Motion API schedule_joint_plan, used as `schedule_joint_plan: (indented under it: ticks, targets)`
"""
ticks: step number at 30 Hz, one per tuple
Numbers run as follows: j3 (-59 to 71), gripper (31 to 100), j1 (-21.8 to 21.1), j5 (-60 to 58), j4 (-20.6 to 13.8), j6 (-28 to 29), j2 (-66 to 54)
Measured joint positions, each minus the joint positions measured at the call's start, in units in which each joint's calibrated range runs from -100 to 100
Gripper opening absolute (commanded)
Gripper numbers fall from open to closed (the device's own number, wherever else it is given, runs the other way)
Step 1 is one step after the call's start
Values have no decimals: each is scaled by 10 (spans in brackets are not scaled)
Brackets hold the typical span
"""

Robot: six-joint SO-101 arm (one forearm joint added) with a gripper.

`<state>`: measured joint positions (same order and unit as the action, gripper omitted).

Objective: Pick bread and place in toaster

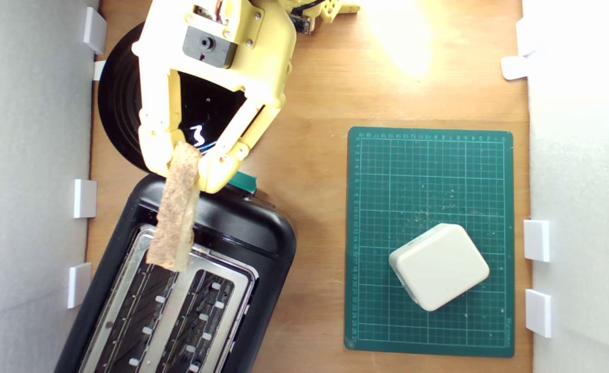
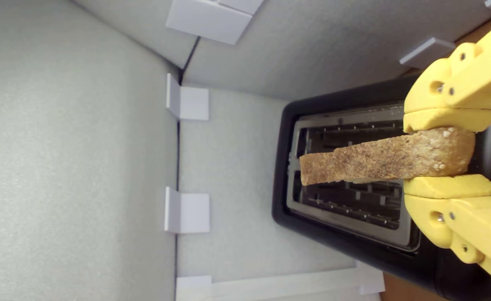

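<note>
My yellow gripper (image 1: 182,166) is shut on the thick end of the bread (image 1: 176,210), a brown-crusted wedge held edge-up. The slice hangs in the air above the black toaster (image 1: 263,233), its thin tip over the silver top plate near the slots. The wrist view shows the bread (image 2: 379,161) clamped between both yellow fingers (image 2: 446,119), pointing out over the toaster (image 2: 283,167) and lying roughly along the strip between its two slots. A teal lever (image 1: 244,181) peeks out beside the gripper.
A glossy black round plate (image 1: 117,103) lies behind the arm. A green cutting mat (image 1: 428,171) with a white rounded block (image 1: 439,267) sits on the exterior view's right. White foam walls with clips (image 1: 85,198) close in both sides.
</note>
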<state>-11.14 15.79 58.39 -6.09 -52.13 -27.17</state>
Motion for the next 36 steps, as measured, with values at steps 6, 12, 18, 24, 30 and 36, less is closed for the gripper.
schedule_joint_plan:
  ticks: [6,12,18,24,30,36]
  targets:
    - [-64,485,9,89,-9,0,35]
    - [-114,485,3,150,-8,0,44]
    - [-146,485,24,152,-16,-11,52]
    - [-152,485,31,150,-15,-20,62]
    - [-152,485,33,77,-15,2,95]
    - [-152,485,34,53,-12,20,120]
